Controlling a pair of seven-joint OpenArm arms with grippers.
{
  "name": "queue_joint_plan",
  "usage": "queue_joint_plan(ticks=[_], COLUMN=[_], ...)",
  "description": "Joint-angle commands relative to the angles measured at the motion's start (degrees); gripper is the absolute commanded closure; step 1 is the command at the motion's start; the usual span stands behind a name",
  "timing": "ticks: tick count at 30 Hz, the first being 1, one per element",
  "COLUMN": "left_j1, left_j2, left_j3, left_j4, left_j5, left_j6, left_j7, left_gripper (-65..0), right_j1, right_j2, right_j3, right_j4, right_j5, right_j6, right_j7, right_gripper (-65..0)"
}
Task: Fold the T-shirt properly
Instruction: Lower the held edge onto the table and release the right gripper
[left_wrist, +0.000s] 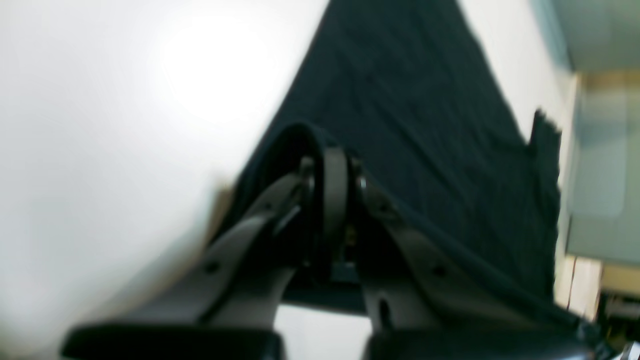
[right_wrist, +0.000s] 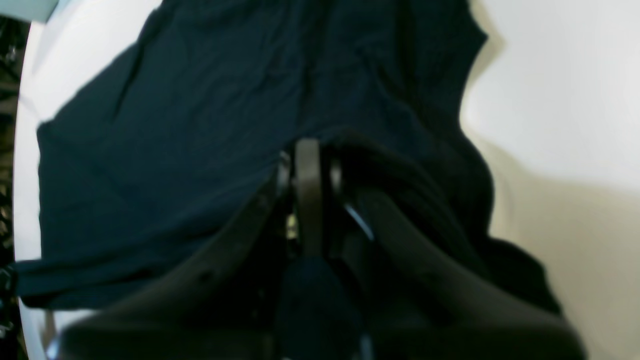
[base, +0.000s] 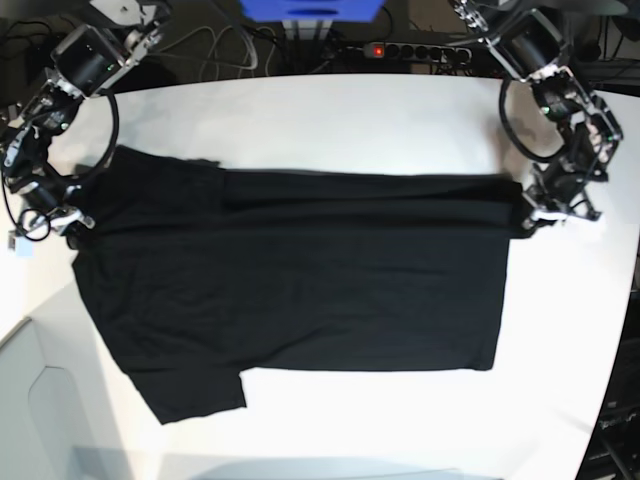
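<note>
Now, the T-shirt (base: 300, 270) looks light, limp and matte-black, best taken by pinching its edges and corners, as both arms do. It stretches across the white table (base: 320, 120) between them, one long edge doubled over, left end effector (base: 537, 215) and right end effector (base: 60, 222) each clamped on opposite ends of that fold.

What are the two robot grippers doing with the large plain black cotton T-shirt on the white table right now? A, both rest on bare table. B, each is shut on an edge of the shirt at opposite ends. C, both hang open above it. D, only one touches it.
B: the left gripper and right gripper each pinch dark fabric of the black T-shirt, one at each end of it on the white table.
</note>
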Motion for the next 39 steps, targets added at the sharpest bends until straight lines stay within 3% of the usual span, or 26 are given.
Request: queue_joint_plan(ticks=[1, 10, 13, 15, 18, 22, 29, 35, 39], left_j1=[-0.7, -2.8, -2.7, -2.6, -2.3, -2.2, -2.1, -2.1, -2.1], left_j2=[-1.0, -1.1, -1.3, -1.3, -1.1, -1.1, -1.1, -1.0, -1.0], left_j3=[-0.1, 0.1, 0.4, 0.4, 0.1, -0.1, -0.1, -0.1, -0.1], left_j4=[-0.1, -7.1, -7.6, -7.8, -7.5, -7.2, -7.1, -7.1, -7.1], left_j5=[0.0, 0.7, 0.8, 0.8, 0.6, 0.2, 0.2, 0.2, 0.2], left_j6=[-0.2, -0.2, -0.2, -0.2, -0.2, -0.4, -0.4, -0.4, -0.4], left_j7=[-0.9, -1.9, -3.8, -3.9, -4.0, -3.9, -4.0, -3.9, -3.9], left_gripper=[0.0, -0.4, -2.1, -9.0, -21.0, -28.9, -28.8, -28.8, -28.8], right_j1=[0.9, 0.9, 0.9, 0.9, 0.9, 0.9, 1.0, 0.4, -4.7], right_j2=[1.1, 1.3, 1.3, 1.2, 1.2, 1.3, 2.8, 2.9, 2.1], right_j3=[0.1, 0.1, 0.1, 0.1, 0.1, 0.1, 0.5, 5.6, 7.8], right_j4=[0.4, -1.9, -1.9, -1.9, -1.9, -1.5, -1.4, -0.9, 5.2], right_j5=[1.3, 1.3, 1.3, 1.2, 1.2, 1.3, 1.4, 1.4, 1.4], right_j6=[-0.5, -0.5, -0.5, -0.5, -0.5, -0.5, -0.5, -0.5, -0.5], right_j7=[1.6, 1.7, 1.7, 1.7, 1.7, 1.7, 1.7, 1.1, 1.1], right_gripper=[0.0, -0.1, -10.5, -19.1, -24.9, -25.0, -25.0, -25.0, -24.9])
